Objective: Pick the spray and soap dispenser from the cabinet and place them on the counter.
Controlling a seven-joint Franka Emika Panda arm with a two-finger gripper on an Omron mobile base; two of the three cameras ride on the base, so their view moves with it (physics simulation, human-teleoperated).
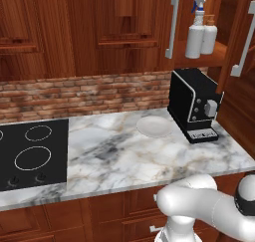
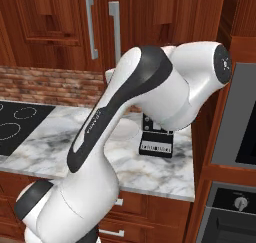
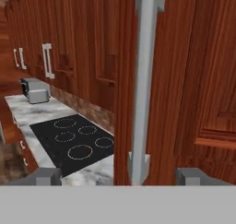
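The cabinet [image 1: 221, 49] stands open at the top right. On its shelf the spray [image 1: 196, 36] with a blue trigger stands just left of the shorter soap dispenser [image 1: 209, 37]. My gripper [image 3: 120, 177] is open. Its fingertips [image 3: 46, 176] sit wide apart on either side of the open door's silver bar handle [image 3: 145, 80], and neither touches it. Nothing is held. Below lies the marble counter [image 1: 114, 154] with its black cooktop [image 1: 30, 154]. My arm [image 2: 150, 97] blocks much of the right base view.
A black coffee machine [image 1: 195, 105] stands on the counter under the open cabinet, with a pale plate [image 1: 155, 126] to its left. The swung-out door carries a handle [image 1: 244, 42]. An oven [image 2: 235, 152] is at the right. A toaster [image 3: 34, 91] sits far along the counter.
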